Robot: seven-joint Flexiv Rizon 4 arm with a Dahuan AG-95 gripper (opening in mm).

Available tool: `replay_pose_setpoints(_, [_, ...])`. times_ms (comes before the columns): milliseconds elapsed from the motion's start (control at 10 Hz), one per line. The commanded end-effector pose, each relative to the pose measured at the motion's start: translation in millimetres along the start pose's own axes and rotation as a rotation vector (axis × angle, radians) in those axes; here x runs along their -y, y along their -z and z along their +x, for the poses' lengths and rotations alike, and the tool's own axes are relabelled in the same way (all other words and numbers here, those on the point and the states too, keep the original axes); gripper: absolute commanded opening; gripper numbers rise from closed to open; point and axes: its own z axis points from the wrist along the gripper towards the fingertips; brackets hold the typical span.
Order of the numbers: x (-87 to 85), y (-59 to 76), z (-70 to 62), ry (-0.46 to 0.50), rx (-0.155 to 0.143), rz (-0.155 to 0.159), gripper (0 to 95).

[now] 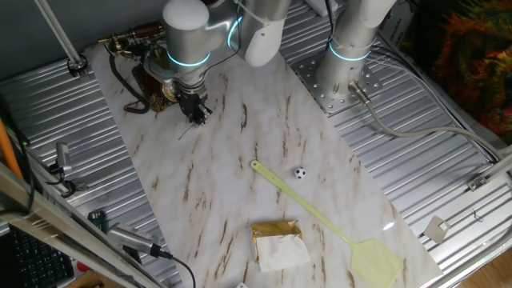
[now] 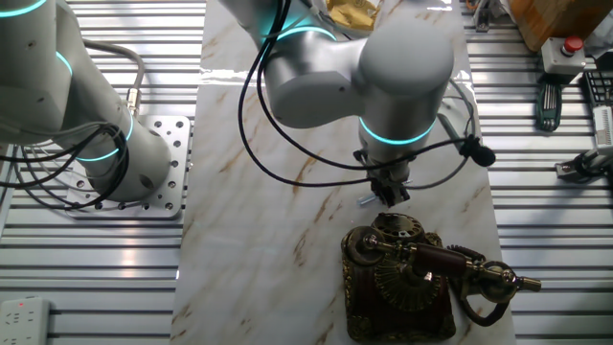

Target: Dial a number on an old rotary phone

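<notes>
The old rotary phone (image 2: 400,284) stands on the marble mat with a dark brown base, a round brass dial (image 2: 397,229) and an ornate handset (image 2: 450,264) lying across the cradle. In one fixed view the phone (image 1: 136,50) is at the mat's far left corner, mostly hidden behind the arm, with its dark cord (image 1: 128,90) looping beside it. My gripper (image 2: 387,195) points down just beyond the phone's far side, clear of the dial. It also shows in both fixed views (image 1: 195,110). Its dark fingers look pressed together and hold a thin metal pin.
A yellow fly swatter (image 1: 320,220), a small black-and-white ball (image 1: 299,172) and a gold-wrapped packet with white paper (image 1: 278,243) lie on the mat's near half. A second arm's base (image 1: 346,76) stands on the ribbed metal table. A red button box (image 2: 571,48) and tools (image 2: 546,98) sit at the side.
</notes>
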Motion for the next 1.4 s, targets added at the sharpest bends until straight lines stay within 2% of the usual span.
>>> replay_pose_setpoints(100, [-1.5,0.7,-2.4,0.0,-0.007,-0.001,19.0])
replay_pose_setpoints(1400, [-2.0,-2.8,-2.3,0.002,-0.007,-0.002,19.0])
